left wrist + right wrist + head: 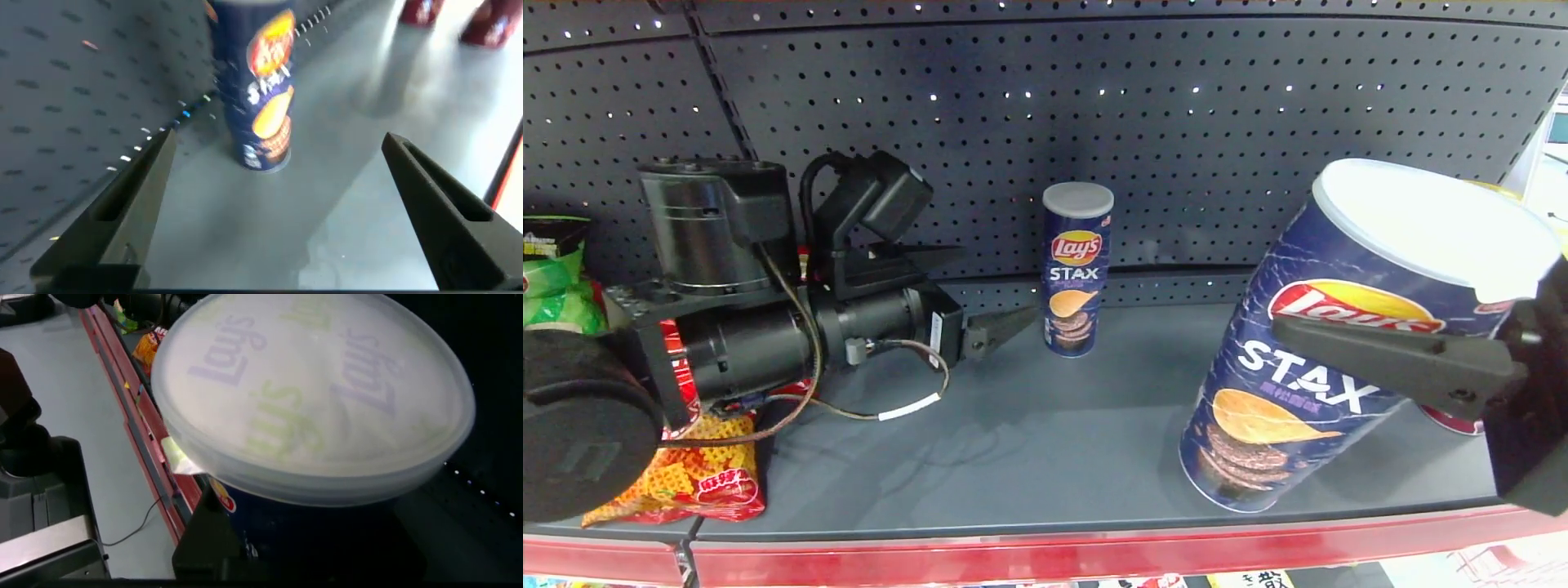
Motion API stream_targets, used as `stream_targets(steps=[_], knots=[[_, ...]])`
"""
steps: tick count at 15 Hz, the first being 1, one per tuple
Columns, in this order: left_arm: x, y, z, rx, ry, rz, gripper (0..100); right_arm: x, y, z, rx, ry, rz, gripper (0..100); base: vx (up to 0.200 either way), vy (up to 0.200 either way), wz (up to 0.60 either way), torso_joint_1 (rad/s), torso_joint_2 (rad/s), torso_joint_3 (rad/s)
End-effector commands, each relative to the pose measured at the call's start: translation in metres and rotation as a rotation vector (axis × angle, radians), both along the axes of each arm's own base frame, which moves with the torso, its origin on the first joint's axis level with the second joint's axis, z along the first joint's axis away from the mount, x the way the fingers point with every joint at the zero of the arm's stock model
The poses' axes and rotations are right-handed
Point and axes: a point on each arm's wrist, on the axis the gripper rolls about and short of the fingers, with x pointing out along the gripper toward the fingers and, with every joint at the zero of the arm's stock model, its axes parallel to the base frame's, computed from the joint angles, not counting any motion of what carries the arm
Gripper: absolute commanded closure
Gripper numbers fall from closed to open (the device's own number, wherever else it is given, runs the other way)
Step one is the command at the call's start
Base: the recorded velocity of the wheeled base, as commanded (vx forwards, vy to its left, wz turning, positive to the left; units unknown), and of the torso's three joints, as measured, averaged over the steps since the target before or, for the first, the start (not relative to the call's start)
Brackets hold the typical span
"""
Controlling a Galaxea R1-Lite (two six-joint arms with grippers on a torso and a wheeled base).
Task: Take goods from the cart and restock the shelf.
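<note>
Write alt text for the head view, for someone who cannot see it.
The right end effector grips a tilted blue chip can at the front right of a grey shelf. A second blue can stands upright near the pegboard back, with the open left end effector just beside it, apart. Snack bags lie at the shelf's left end.

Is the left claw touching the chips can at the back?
Apart. The left wrist view shows the left gripper open, with a clear gap between each finger and the chips can.

Logo and white lettering showing on the chip can (1077, 269) at the back edge of the shelf (1013, 441), repeating on the tilted can (1307, 367) near the front edge, red characters marking the snack bag (698, 482).
</note>
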Motion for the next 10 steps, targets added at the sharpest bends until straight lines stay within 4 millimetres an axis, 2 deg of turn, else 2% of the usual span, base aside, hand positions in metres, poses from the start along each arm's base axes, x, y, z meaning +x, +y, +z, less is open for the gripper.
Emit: stream_targets(steps=[1,6,8,10], knots=[[0.008,-0.005,-0.011,0.019,0.033,-0.014,0,0.002,-0.002,0.0,0.001,0.0,-0.011,100,0.0,0.0,0.0,0.0,0.0,0.0],[0.017,0.006,-0.003,-0.026,0.028,-0.138,0,0.003,-0.003,0.005,0.015,-0.006,-0.023,100,0.0,0.0,0.0,0.0,0.0,0.0],[0.037,0.01,-0.001,-0.041,0.017,-0.176,0,0.004,-0.002,0.011,0.029,-0.018,-0.028,100,0.0,0.0,0.0,0.0,0.0,0.0],[0.057,0.002,0.001,-0.06,-0.024,-0.192,0,0.007,0.001,0.019,0.044,-0.033,-0.029,100,0.0,0.0,0.0,0.0,0.0,0.0]])
